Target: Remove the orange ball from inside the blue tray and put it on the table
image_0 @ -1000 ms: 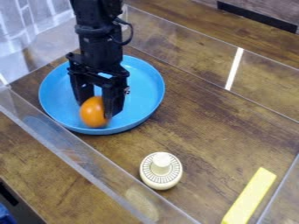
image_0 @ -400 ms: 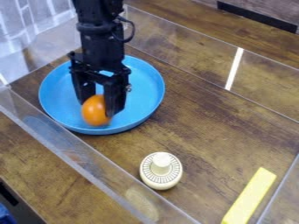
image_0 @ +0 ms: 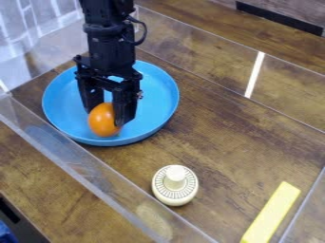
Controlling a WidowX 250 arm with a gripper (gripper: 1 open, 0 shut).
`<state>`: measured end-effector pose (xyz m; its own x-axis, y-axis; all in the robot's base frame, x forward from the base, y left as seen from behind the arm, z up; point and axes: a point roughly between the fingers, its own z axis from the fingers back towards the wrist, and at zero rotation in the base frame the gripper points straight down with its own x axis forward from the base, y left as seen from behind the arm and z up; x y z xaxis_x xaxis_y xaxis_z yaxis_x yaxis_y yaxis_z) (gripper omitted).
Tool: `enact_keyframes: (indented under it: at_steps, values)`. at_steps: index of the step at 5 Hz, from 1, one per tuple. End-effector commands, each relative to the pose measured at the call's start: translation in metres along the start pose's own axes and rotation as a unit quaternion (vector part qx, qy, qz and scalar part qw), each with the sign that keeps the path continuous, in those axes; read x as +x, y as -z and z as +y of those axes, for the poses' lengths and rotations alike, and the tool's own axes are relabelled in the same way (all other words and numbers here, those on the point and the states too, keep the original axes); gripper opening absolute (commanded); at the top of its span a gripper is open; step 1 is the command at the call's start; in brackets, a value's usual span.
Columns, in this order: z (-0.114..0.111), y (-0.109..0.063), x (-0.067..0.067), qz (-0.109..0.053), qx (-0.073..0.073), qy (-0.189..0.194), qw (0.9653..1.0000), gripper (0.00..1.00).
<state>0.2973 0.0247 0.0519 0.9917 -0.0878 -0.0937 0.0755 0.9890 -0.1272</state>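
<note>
We see a cream, round, ribbed knob with a raised, paler stub on top (image_0: 176, 185); its stub points up. Well apart from it, near the lower right corner of the view, we see a long, narrow, pale yellow block (image_0: 269, 214), lying at a slant, its upper end leaning toward the right edge. The knob and the block do not touch. We cannot tell what either is made of.
</note>
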Motion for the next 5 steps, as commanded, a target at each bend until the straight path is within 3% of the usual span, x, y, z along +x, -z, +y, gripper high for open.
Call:
enact_keyframes:
  at_steps: [1,5]
  values:
    - [0.0053,-0.0212,0.0096,-0.034,0.006,-0.005,0.9994,0.00]
    - [0.0009,-0.0267,0.0101,-0.031,0.004,0.000,0.9995,0.00]
